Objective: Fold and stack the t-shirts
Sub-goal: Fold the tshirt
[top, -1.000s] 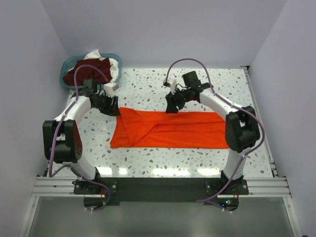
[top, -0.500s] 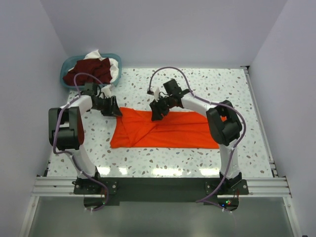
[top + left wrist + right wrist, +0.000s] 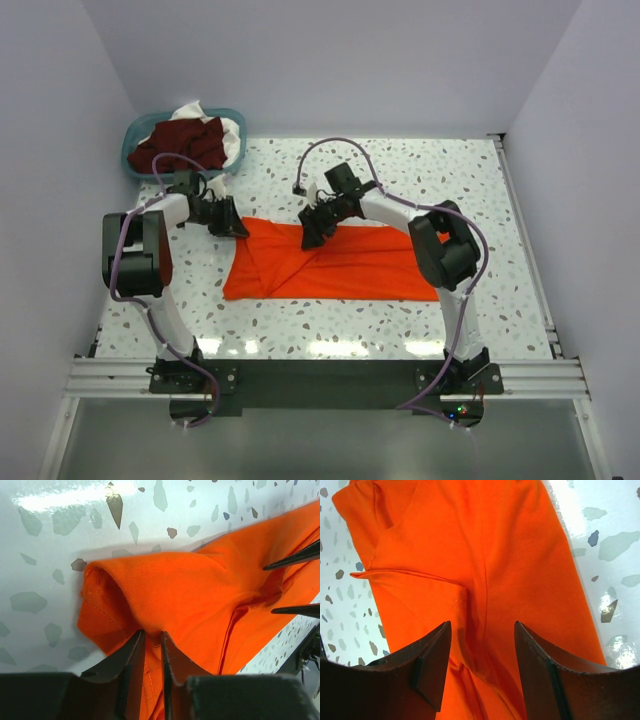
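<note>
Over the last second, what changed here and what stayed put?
The right hand swept left along the far edge of the orange t-shirt and is now open just above the cloth, left of centre. The left hand narrowed its fingers onto the shirt's far left corner, pinching a fold. The shirt itself lies as it did, and the basket has not moved.

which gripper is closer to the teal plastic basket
Left. The left gripper is at the far left corner of the bright orange cloth t-shirt, just in front of the teal plastic basket; the right gripper is farther along its far edge.
</note>
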Robot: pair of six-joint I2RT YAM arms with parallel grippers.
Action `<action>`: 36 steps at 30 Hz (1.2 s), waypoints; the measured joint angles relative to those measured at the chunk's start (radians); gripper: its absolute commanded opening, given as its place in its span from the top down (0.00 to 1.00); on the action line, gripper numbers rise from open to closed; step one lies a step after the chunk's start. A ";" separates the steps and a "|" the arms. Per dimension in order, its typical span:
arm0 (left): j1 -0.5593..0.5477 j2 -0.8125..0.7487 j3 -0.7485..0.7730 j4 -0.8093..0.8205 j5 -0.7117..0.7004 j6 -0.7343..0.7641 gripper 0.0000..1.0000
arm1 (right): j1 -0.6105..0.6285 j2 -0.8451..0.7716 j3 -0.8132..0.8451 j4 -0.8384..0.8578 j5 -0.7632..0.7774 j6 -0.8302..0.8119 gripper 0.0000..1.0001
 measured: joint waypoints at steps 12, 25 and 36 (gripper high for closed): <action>0.000 0.000 0.000 0.001 0.021 -0.003 1.00 | 0.012 0.015 0.009 -0.062 -0.057 -0.034 0.97; 0.000 -0.072 -0.073 -0.061 -0.049 0.001 1.00 | 0.012 0.005 -0.040 -0.097 -0.072 -0.086 1.00; 0.001 -0.042 -0.053 -0.068 -0.086 0.024 0.70 | 0.012 -0.036 -0.066 -0.109 -0.088 -0.103 1.00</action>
